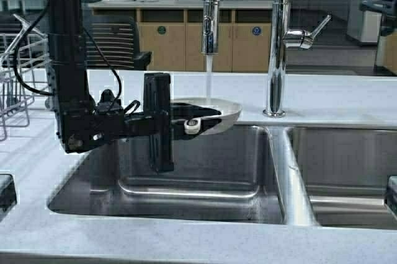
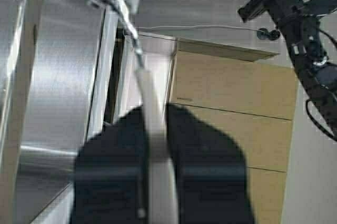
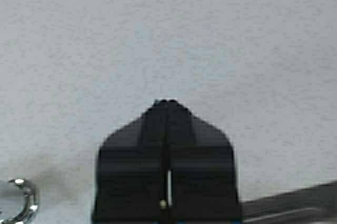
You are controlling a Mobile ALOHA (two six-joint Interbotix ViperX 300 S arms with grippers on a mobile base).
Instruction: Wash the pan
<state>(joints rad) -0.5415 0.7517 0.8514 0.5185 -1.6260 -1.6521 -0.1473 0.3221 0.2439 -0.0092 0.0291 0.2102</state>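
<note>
The pan (image 1: 214, 111), small, shallow and cream-coloured, hangs tilted over the back of the left sink basin (image 1: 205, 171). Water (image 1: 209, 78) runs from the pull-down faucet head (image 1: 211, 22) onto it. My left gripper (image 1: 181, 121) is shut on the pan's short pale handle, whose holed end (image 1: 192, 126) pokes out. In the left wrist view the handle (image 2: 158, 155) runs between the two black fingers of my left gripper (image 2: 156, 109). My right gripper (image 3: 167, 102) is shut and empty well above the pale countertop, at the far right in the high view (image 1: 392, 194).
The tall faucet post with its lever (image 1: 277, 47) stands behind the divider between the two basins. The right basin (image 1: 347, 165) lies beside it. A wire dish rack (image 1: 15, 84) stands on the counter at the left. Cabinets (image 1: 186, 41) are behind.
</note>
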